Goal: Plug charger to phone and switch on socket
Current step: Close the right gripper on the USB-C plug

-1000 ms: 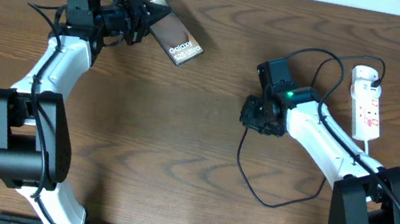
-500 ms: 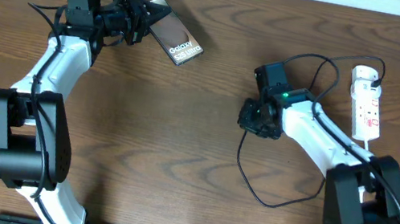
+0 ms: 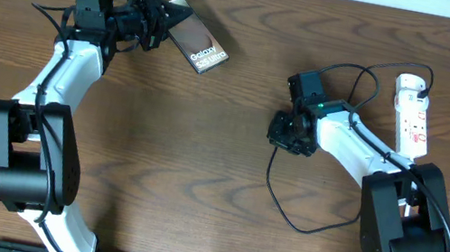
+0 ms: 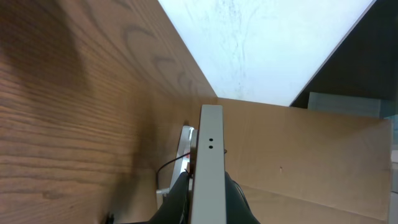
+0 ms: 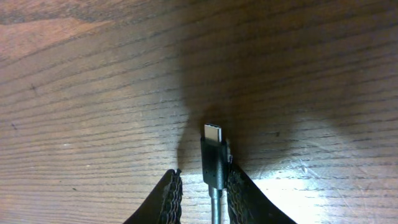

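My left gripper (image 3: 162,22) is shut on one end of the phone (image 3: 201,49) and holds it tilted above the table's far left. In the left wrist view the phone's pale edge (image 4: 208,155) stands between my fingers (image 4: 180,193). My right gripper (image 3: 284,136) is low over the table's middle right. Its jaws are slightly apart around the charger's connector tip (image 5: 213,152). The tip touches the right finger (image 5: 239,186), with a gap to the left one. The black cable (image 3: 300,227) loops towards the table's front and back up to the white socket (image 3: 413,116).
The socket's white cord (image 3: 427,169) runs down past the right arm's base. A cardboard box wall (image 4: 311,162) and a white wall show behind the phone in the left wrist view. Bare wood table (image 3: 200,168) lies between the arms.
The right gripper has moved slightly down with the connector between its fingers, and the right arm's elbow has swung leftward. The left arm and phone have not moved.
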Available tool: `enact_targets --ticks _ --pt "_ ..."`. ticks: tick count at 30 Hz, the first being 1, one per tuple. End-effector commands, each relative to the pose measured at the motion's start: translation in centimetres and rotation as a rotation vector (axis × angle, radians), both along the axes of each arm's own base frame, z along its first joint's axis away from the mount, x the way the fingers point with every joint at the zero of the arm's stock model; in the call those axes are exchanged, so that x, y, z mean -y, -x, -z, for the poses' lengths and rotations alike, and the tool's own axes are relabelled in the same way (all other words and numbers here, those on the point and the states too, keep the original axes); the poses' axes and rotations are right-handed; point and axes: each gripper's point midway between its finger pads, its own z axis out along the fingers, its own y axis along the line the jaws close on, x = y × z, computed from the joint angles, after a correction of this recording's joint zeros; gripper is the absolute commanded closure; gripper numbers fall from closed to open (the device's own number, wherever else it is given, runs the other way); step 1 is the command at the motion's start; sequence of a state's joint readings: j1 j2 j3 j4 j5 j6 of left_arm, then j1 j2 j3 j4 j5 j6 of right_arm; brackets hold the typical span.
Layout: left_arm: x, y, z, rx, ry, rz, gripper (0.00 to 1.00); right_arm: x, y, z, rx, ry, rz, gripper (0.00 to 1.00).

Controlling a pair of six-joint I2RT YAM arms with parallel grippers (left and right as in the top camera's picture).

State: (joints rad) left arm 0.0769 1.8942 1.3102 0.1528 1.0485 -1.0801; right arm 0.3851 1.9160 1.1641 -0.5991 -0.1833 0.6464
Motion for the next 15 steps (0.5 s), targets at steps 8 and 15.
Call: enact_targets --ticks 8,15 --pt "0.5 0.5 -1.0 0.004 0.035 0.040 0.93 -1.5 -0.4 0.1 0.006 -0.083 -0.120 0.99" --pt "0.7 0.8 -1.2 -0.011 0.055 0.054 0.93 -1.5 -2.8 -2.1 0.148 -0.013 -0.370 0.99"
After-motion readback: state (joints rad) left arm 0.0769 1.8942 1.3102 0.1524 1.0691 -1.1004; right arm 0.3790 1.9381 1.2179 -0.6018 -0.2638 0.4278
